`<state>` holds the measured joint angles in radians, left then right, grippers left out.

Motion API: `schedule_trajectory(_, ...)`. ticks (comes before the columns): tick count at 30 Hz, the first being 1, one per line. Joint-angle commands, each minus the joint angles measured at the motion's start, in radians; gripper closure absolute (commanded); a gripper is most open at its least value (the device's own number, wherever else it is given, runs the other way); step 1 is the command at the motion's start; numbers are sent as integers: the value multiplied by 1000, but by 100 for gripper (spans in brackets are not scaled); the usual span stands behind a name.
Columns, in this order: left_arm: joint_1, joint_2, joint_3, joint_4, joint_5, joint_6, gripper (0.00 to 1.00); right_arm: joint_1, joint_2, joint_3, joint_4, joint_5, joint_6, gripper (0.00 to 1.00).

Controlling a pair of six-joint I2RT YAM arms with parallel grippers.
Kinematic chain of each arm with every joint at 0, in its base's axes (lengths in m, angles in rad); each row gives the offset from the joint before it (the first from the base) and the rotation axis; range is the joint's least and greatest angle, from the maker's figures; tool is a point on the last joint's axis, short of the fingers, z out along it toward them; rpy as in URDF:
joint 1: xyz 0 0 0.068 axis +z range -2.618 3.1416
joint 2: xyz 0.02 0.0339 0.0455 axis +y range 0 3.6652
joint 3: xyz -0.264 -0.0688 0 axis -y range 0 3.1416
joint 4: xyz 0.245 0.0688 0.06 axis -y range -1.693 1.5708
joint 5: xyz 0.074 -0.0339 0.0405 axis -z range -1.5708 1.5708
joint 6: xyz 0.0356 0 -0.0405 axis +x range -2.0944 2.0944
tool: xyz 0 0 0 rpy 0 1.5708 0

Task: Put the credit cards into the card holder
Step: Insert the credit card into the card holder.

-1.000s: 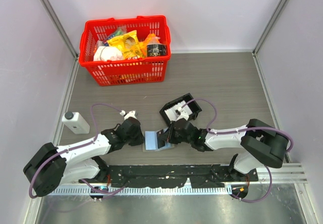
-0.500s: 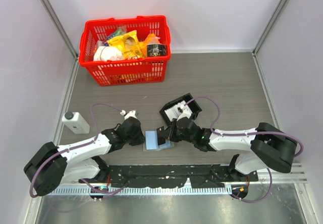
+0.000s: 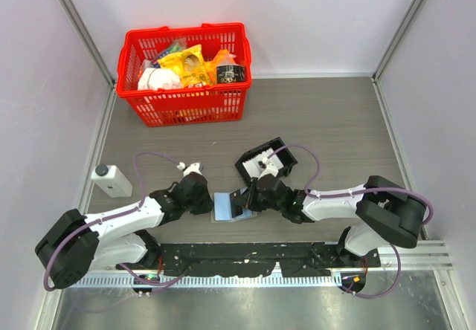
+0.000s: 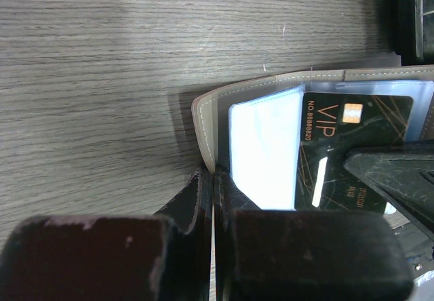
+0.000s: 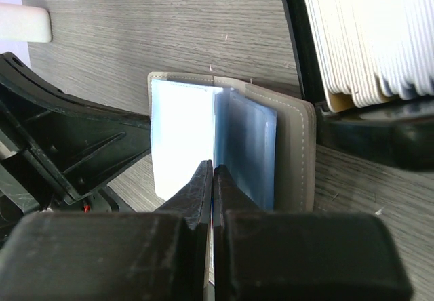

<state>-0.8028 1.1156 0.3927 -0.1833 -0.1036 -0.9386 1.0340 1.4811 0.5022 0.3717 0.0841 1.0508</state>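
Observation:
The card holder (image 3: 225, 206) lies open near the table's front edge, with a grey-beige cover (image 4: 203, 114) and pale blue pockets (image 5: 182, 142). My left gripper (image 4: 212, 173) is shut on the edge of its left flap, at the holder's left side (image 3: 210, 205). My right gripper (image 5: 212, 169) is shut on a thin card seen edge-on, right over the clear sleeves. In the left wrist view that card is a black VIP credit card (image 4: 352, 145) lying partly among the sleeves. More credit cards (image 5: 366, 36), pale ones, stand on edge in the black tray (image 3: 266, 160).
A red basket (image 3: 186, 73) full of groceries stands at the back left. A small white bottle (image 3: 111, 181) stands by the left wall. The black tray's wall (image 5: 298, 57) is right beside the holder's right edge.
The right arm's elbow swung out to the right and came back. Both grippers stay shut at the card holder, which has not moved.

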Motion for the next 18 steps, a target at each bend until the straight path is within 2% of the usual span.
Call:
schedule_trajectory(1, 5, 30, -29, -84, -34, 11, 100, 5, -79, 18, -22, 60, -9, 99)
schedule_trajectory(18, 5, 38, -29, -65, -28, 14, 100, 5, 45, 18, 52, -13, 25, 99)
